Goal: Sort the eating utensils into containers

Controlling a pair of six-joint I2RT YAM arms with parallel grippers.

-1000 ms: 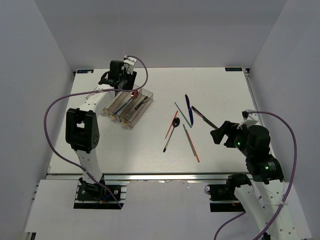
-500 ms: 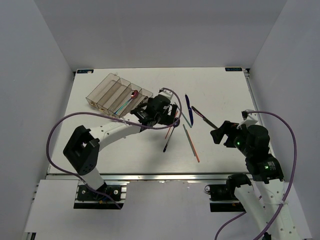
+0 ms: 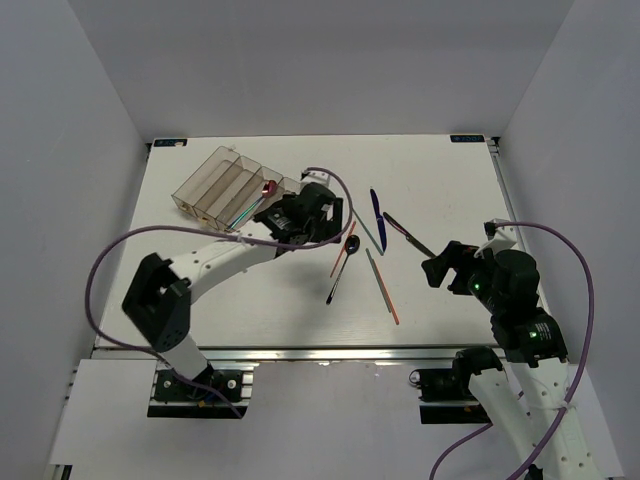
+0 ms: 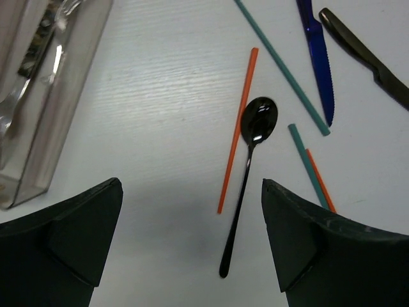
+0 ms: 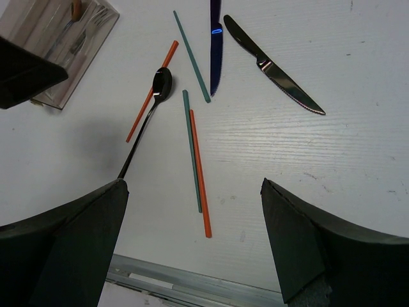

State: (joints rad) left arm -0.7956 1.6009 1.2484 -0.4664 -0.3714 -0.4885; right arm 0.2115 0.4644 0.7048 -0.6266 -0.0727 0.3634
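White tabletop [image 3: 280, 310] below; my left tool [image 4: 192, 188] hangs spread and empty over the dark spoon [image 4: 243, 192], which lies handle nearest, bowl pointing away, slightly right of centre. My right tool [image 5: 192, 192], also spread, sits farther off.

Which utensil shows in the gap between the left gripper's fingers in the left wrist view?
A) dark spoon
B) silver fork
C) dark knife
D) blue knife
A: the dark spoon lies on the table in the gap between the open left gripper's fingers, beside an orange chopstick.
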